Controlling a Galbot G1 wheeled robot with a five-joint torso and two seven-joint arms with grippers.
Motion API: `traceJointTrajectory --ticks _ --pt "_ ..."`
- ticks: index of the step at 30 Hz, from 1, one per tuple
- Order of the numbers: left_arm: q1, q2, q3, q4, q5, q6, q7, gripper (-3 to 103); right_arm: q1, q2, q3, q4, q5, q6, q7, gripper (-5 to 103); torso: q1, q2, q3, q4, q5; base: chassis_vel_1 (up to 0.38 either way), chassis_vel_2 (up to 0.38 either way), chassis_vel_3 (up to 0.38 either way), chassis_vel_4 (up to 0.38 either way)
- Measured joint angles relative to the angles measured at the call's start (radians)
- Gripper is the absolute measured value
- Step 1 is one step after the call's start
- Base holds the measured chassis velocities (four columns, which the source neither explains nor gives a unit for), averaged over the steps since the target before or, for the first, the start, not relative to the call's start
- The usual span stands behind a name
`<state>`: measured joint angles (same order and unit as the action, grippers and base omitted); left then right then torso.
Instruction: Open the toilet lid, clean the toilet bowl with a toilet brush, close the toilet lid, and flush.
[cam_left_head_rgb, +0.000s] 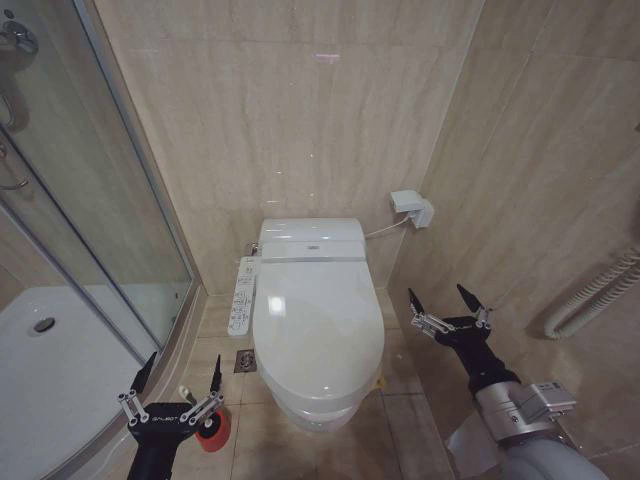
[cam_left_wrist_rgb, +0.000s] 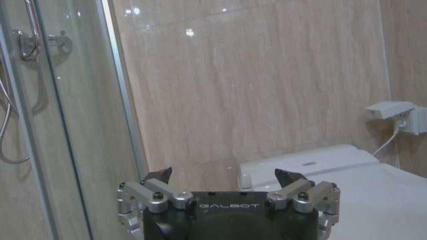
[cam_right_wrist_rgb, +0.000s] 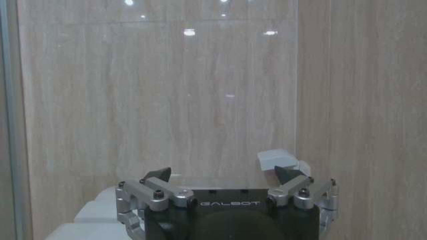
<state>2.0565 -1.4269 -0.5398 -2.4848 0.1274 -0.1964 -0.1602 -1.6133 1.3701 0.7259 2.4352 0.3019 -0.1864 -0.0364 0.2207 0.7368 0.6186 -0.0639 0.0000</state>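
Observation:
The toilet lid (cam_left_head_rgb: 318, 320) is pale white and lies shut over the toilet bowl, whose inside is hidden; only the bowl's white outer front (cam_left_head_rgb: 310, 416) shows beneath it. My left gripper (cam_left_head_rgb: 178, 372) hovers open, low on the toilet's left side, just above a red toilet brush holder (cam_left_head_rgb: 213, 432). A pale stub between its fingers may be the toilet brush handle (cam_left_head_rgb: 184, 392); the rest is hidden. My right gripper (cam_left_head_rgb: 447, 297) stands open to the right of the lid and holds nothing. The left wrist view shows the open left gripper (cam_left_wrist_rgb: 227, 175) and the lid (cam_left_wrist_rgb: 380, 200).
A glass shower door (cam_left_head_rgb: 110, 230) and white shower tray (cam_left_head_rgb: 50, 370) stand at the left. A control panel (cam_left_head_rgb: 242, 295) runs along the toilet's left side, with a floor drain (cam_left_head_rgb: 245, 361) below it. A wall socket (cam_left_head_rgb: 412, 207) and a ribbed hose (cam_left_head_rgb: 600, 290) are at the right.

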Motion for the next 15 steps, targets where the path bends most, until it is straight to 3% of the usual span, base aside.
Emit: traceJointTrajectory --ticks 15 --pt "0.000 0.000 0.000 0.000 0.000 0.000 0.000 100 0.000 0.000 0.000 0.000 0.000 0.000 0.000 100 0.000 0.000 0.000 0.0000 0.0000 0.000 0.000 0.000 0.000"
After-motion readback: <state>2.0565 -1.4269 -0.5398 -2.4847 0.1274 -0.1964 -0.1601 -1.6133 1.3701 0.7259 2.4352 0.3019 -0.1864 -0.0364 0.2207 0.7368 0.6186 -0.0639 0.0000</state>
